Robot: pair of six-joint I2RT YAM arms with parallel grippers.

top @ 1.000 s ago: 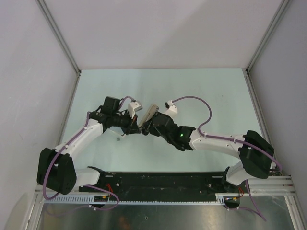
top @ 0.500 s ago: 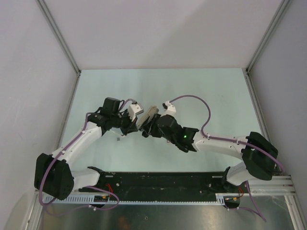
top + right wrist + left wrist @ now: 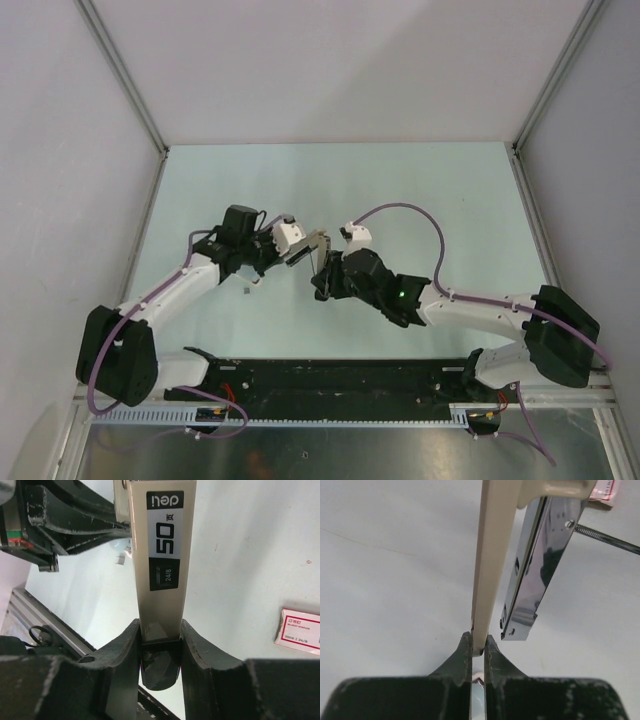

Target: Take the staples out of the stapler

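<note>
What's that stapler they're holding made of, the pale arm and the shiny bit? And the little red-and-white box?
The stapler's pale arm looks like matte cream plastic or painted metal: even colour, no glare. The shiny rail is polished metal, mirror-like. The red-and-white box looks like printed cardboard.

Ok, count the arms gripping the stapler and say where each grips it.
2. The left fingers pinch the thin edge of the stapler at its cream bar; the right fingers clamp the near end of its labelled face.
</note>
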